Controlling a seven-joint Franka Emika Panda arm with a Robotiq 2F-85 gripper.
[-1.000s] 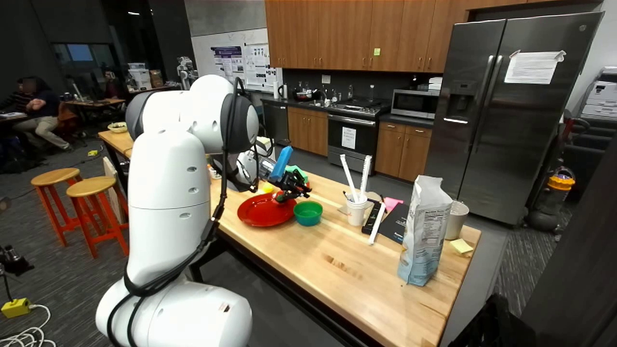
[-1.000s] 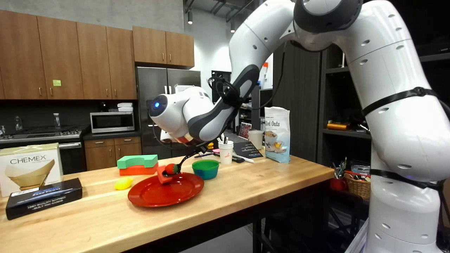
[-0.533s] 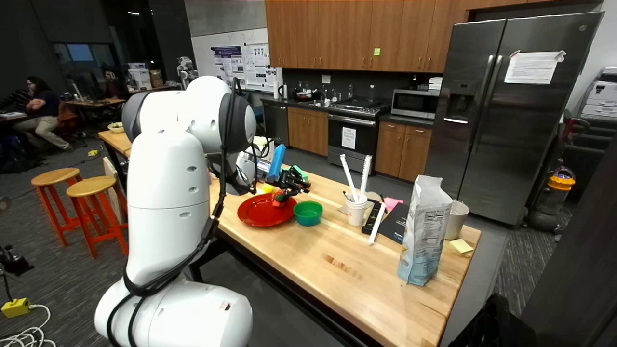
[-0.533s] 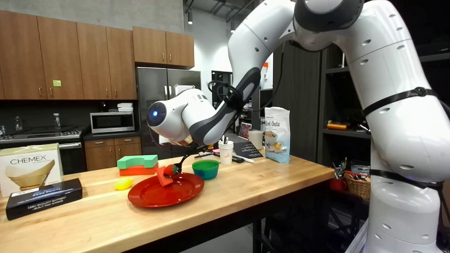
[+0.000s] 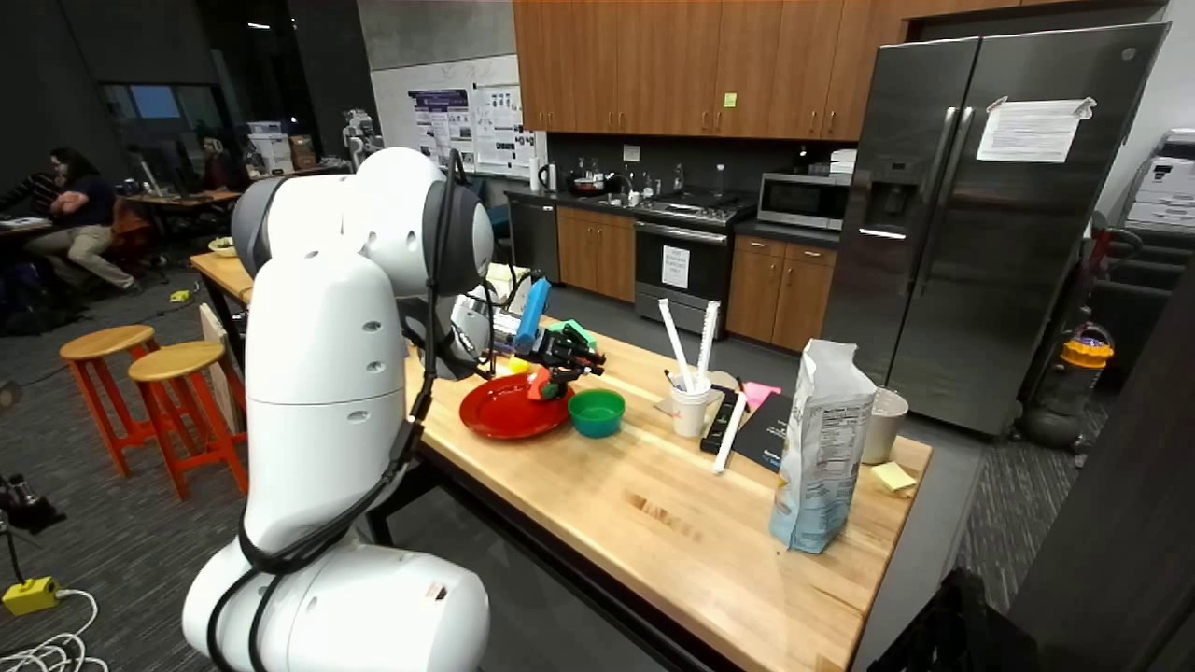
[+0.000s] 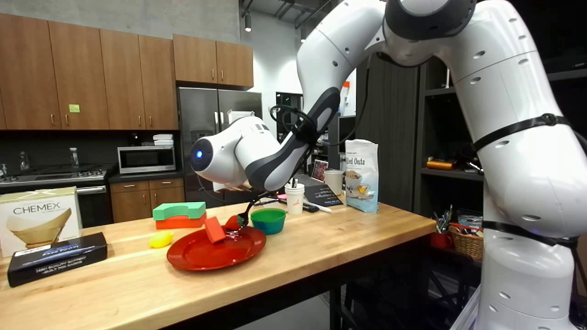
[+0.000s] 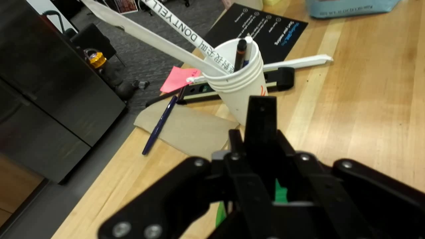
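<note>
Cupboards [image 6: 87,73] backed the desk [image 6: 321,236]; the pincer [image 7: 259,141] pinched a black spoon [image 6: 248,213], seemingly to scoop a strawberry [image 6: 234,222]; level lifting seemed needed next.

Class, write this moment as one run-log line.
gripper: shut on black utensil; strawberry: at utensil's end; red block: on red plate; green bowl: beside plate

On our pale wooden desk [image 6: 321,234] we see a red plate [image 6: 197,259] just beside a green bowl [image 6: 268,225], a lemon [image 6: 161,239] and a red block [image 6: 179,222] near the plate, a flat black box [image 6: 57,257] beside a Chemex box [image 6: 40,217], stacked white cups [image 6: 295,204], and an upright oats bag [image 6: 362,176].
</note>
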